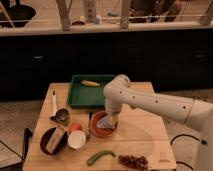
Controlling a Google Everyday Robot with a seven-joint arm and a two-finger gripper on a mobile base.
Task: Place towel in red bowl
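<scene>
Camera view: gripper [110, 119] down over red bowl [98, 131] on counter [145, 145], towel [102, 122] inside, finger state impossible to tell; placing step, next likely release and lift.

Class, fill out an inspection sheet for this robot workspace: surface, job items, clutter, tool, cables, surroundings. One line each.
Surface: wooden table, light top, crowded on its left half.
Job's things: red bowl at the table's middle; pale towel lies inside it, under the tool.
Clutter: green tray holding a banana; dark bowl; white cup; metal tin; white utensil; green pepper; dark dried fruit.
Tool: tool down in the red bowl, at the towel.
Cables: dark cable on the floor at right.
Surroundings: dark cabinet front behind the table.
</scene>
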